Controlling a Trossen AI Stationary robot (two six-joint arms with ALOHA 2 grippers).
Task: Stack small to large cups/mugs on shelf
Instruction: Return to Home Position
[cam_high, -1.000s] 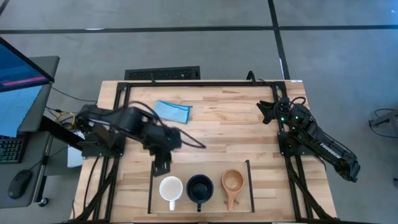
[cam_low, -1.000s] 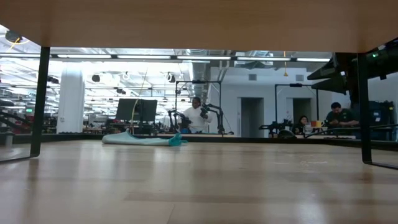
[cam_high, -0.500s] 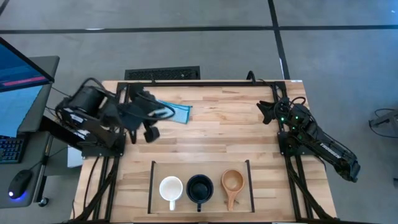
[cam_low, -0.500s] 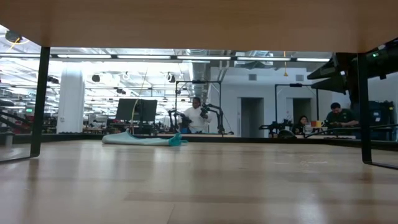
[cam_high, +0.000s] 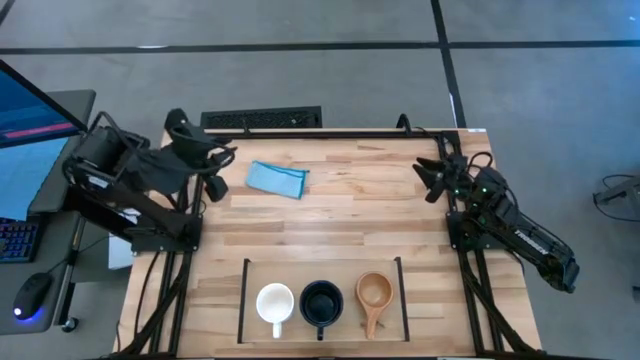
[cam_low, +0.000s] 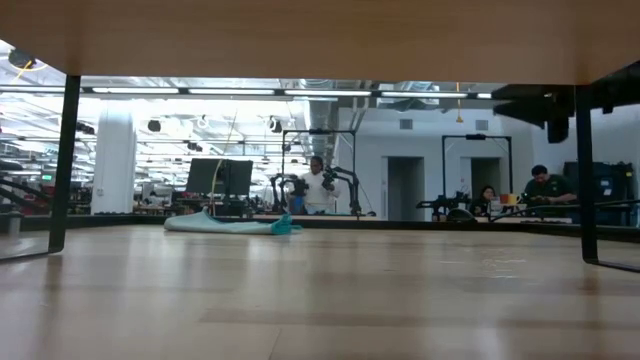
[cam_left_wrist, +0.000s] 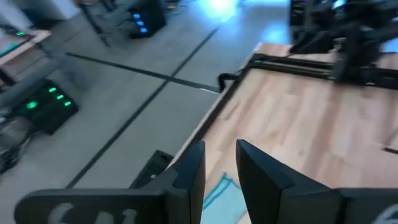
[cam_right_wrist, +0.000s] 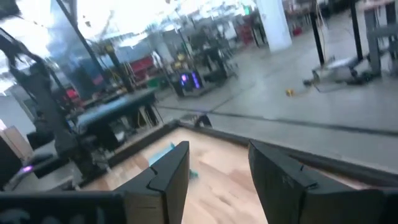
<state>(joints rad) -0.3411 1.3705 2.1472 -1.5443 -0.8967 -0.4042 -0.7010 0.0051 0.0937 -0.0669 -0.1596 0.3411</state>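
Left gripper (cam_high: 213, 166) folded in beside cloth (cam_high: 277, 179), right gripper (cam_high: 428, 178) likewise across table (cam_high: 350, 225)

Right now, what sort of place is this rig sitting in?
Most likely a large open robotics lab. Beyond the table, the low view shows other arm rigs with a person among them. In the high view, a monitor and keyboard sit beside the table on a bare concrete floor.
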